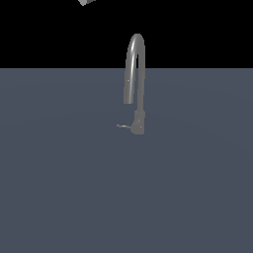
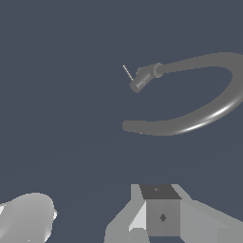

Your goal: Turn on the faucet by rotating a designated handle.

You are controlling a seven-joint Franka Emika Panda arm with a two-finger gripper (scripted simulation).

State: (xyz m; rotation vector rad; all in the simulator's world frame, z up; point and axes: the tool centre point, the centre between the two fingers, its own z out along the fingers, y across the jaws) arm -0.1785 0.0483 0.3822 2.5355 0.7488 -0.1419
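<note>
Slate-blue worktop (image 1: 59, 188), black backdrop | no writing seen | faucet (image 1: 134, 69) upright, spout arching over | handle (image 1: 123, 126) horizontal, pointing toward exterior view's left | fingers (image 2: 161, 216) state unclear

A: Both renders are dim and flat. Even, low ambient light on the slate-blue floor plane (image 1: 64, 188), with no cast shadows under anything.

B: Highlights?

A: A soft white streak runs along the arch of the slim grey metal gooseneck faucet (image 1: 136, 74) in the exterior view, mild, not blown out. In the wrist view the arch shows a similar pale band. The brightest patch there is the rounded white arm casing (image 2: 26, 218), close to clipping.

B: Sharpness?

A: Low resolution, jagged edges. The tiny thin grey lever handle (image 1: 123, 126) is only a few pixels. No lens blur, no edge distortion. Pure black backdrop (image 1: 49, 34) above the floor.
</note>
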